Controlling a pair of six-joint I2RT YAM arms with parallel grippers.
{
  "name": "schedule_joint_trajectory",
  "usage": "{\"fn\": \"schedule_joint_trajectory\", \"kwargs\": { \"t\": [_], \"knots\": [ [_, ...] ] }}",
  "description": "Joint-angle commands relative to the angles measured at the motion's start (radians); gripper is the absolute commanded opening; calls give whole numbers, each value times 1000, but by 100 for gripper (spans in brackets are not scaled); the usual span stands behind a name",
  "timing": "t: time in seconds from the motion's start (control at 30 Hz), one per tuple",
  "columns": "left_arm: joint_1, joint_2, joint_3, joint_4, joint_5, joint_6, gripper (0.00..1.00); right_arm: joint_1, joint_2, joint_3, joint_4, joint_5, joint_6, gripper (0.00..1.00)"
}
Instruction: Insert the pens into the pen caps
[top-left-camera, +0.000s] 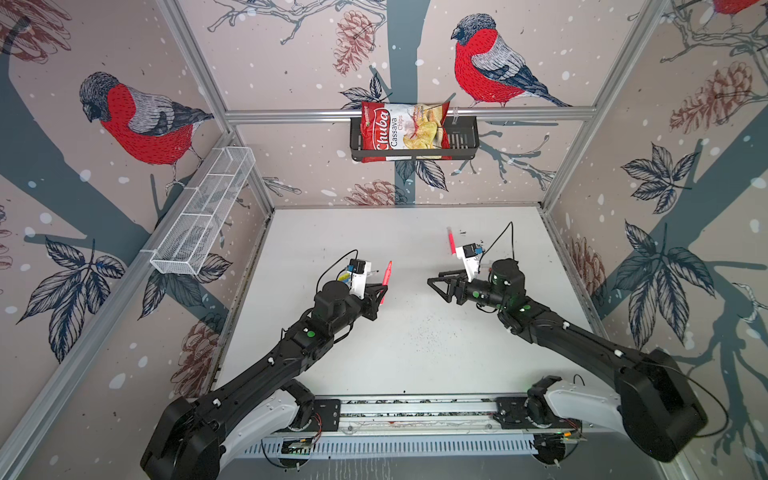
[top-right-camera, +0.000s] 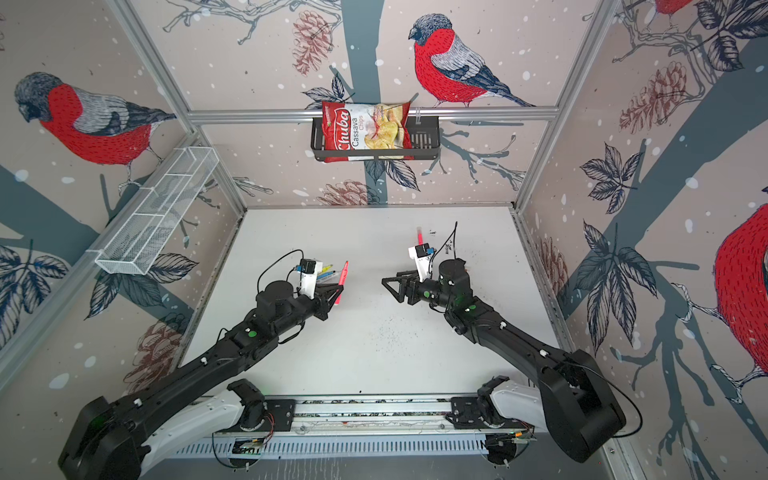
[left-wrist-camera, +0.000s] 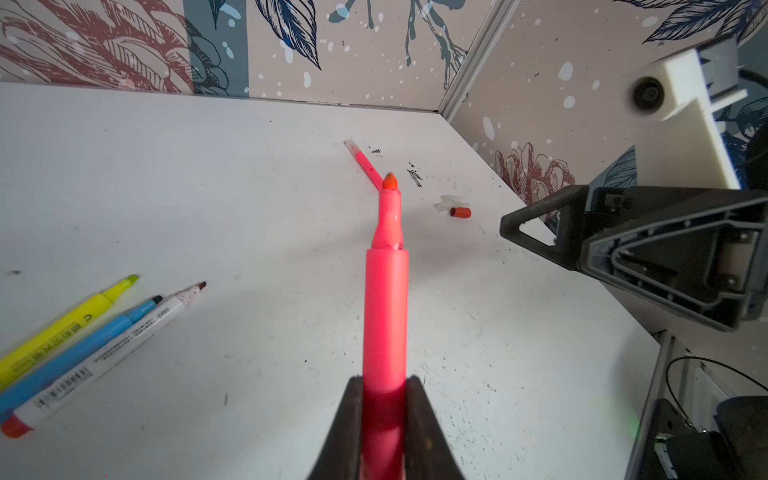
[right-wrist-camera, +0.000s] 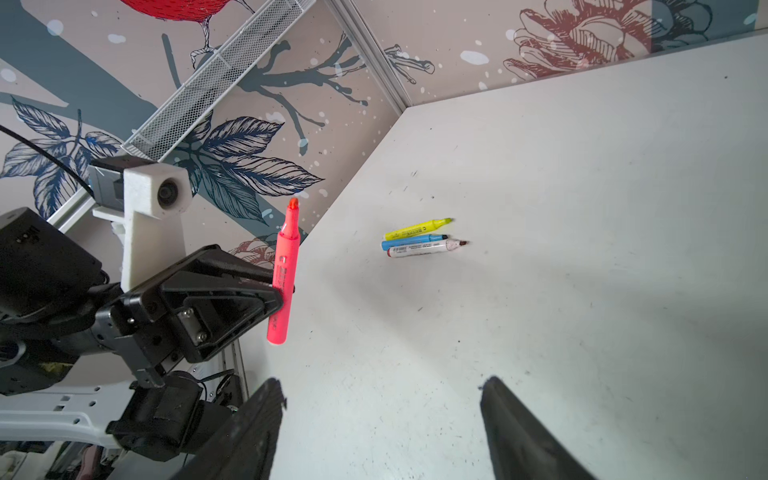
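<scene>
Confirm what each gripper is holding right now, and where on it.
Left gripper is shut on the neon pink pen, clamped across the rear half of its barrel, uncapped tip free. Right gripper is open and holds nothing.

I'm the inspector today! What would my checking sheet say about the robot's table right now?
Surface: white table, dotted with black specks.
Job's things: pink pen held up; second pink pen, yellow pen, blue pen, white pen lying down; red cap and clear cap loose.
Clutter: nothing seen besides specks.
Grippers: left tool shut on pink pen; right tool open, empty.
Cables: black cable looping above each wrist.
Surroundings: bird wallpaper; chips bag in black basket; white mesh rack.
</scene>
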Motion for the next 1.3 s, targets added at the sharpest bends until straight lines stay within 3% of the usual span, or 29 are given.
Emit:
{"fn": "schedule_joint_trajectory", "kwargs": {
  "t": [0.0, 0.5, 0.9, 1.03, 1.17, 1.27],
  "knots": [
    [-1, -21, -23, 93, 32, -39, 15, 23, 30, 17, 135, -47, 61, 76],
    [-39, -57, -79, 162, 39, -87, 16, 165, 250, 153, 232, -73, 118, 71],
    [-94, -21, -76, 195, 4, -92, 16, 212, 324, 203, 246, -101, 136, 54],
    [-99, -14, -72, 198, 1, -91, 16, 218, 330, 203, 250, -103, 141, 41],
    [-101, -9, -71, 197, -1, -89, 17, 219, 330, 206, 246, -102, 144, 15],
    [-103, -3, -63, 182, 6, -87, 19, 218, 328, 219, 208, -96, 128, 5]
  ]
}}
